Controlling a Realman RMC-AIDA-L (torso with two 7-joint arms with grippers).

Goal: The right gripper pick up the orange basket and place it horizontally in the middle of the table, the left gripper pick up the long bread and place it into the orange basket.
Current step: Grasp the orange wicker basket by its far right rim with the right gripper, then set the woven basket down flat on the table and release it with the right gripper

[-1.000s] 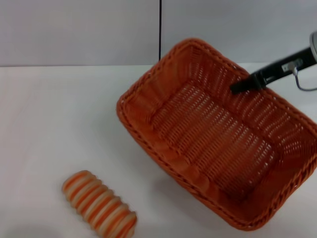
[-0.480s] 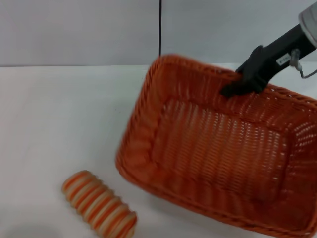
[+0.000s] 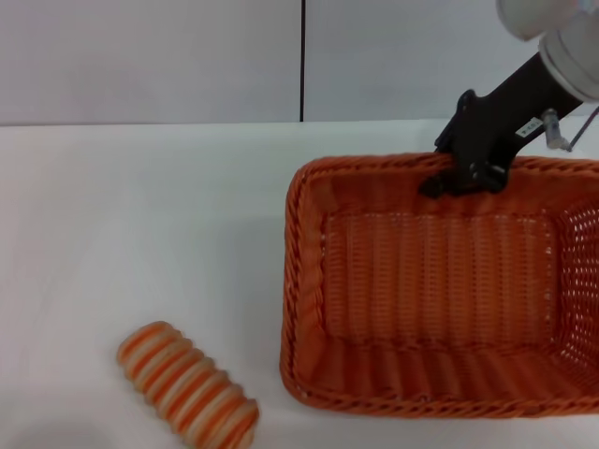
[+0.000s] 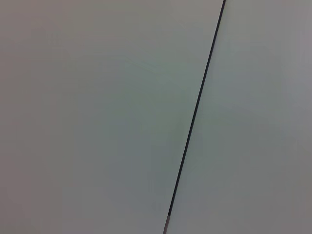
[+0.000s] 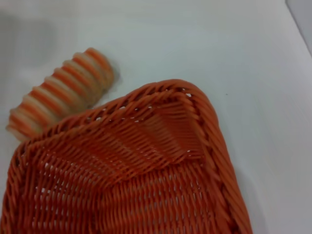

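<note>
I see the table (image 3: 140,234), white, carrying the bread. The orange basket (image 3: 440,290) is held level above it with its long axis running left-right across my head view, open side up, its right end cut off by the frame edge. My right gripper (image 3: 459,173) comes down from the upper right on a black wrist and is clenched on the basket's far long rim, about midway along the part I can see; one finger is inside the rim, and the basket body spreads out below and toward me from the gripper.

The long bread (image 3: 187,385) lies on the table well apart from the right gripper, down and to its left, near my edge of the table, just beyond the basket's near-left corner and not touching it. Its long axis runs diagonally, the far end pointing left-away, the near end pointing right-toward me. The right wrist view shows the same: a basket corner (image 5: 190,97) with the bread (image 5: 58,90) just beside it on bare table.

Left gripper: not in any view; its wrist camera shows only grey wall with a black seam (image 4: 195,117).
</note>
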